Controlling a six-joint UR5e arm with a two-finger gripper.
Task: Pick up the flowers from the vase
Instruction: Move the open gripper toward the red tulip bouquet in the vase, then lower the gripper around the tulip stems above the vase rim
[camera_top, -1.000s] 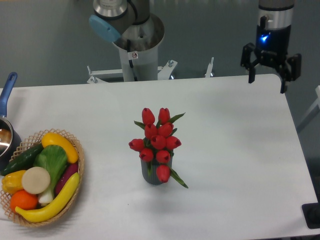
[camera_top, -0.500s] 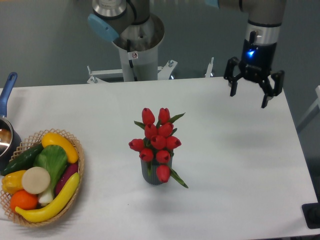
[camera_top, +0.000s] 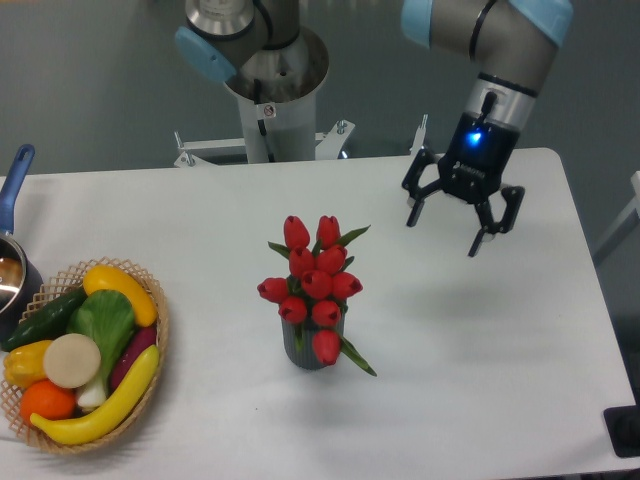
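Note:
The flowers (camera_top: 314, 282), a bunch of red tulip buds with green leaves, stand upright in the vase (camera_top: 308, 350), a small dark grey ribbed cylinder near the middle of the white table. One bud droops over the vase's front rim. My gripper (camera_top: 445, 236) hangs open above the table to the upper right of the bunch, well apart from it, with nothing between its black fingers (camera_top: 413, 212). A blue light glows on its wrist.
A woven basket (camera_top: 155, 335) of toy fruit and vegetables sits at the left front. A pot with a blue handle (camera_top: 12, 185) pokes in at the left edge. The arm's base column (camera_top: 272, 100) stands behind the table. A black object (camera_top: 626, 430) is at the right front corner.
The gripper has travelled left and down from beyond the table's far right corner toward the flowers, staying open. The flowers and vase have not moved.

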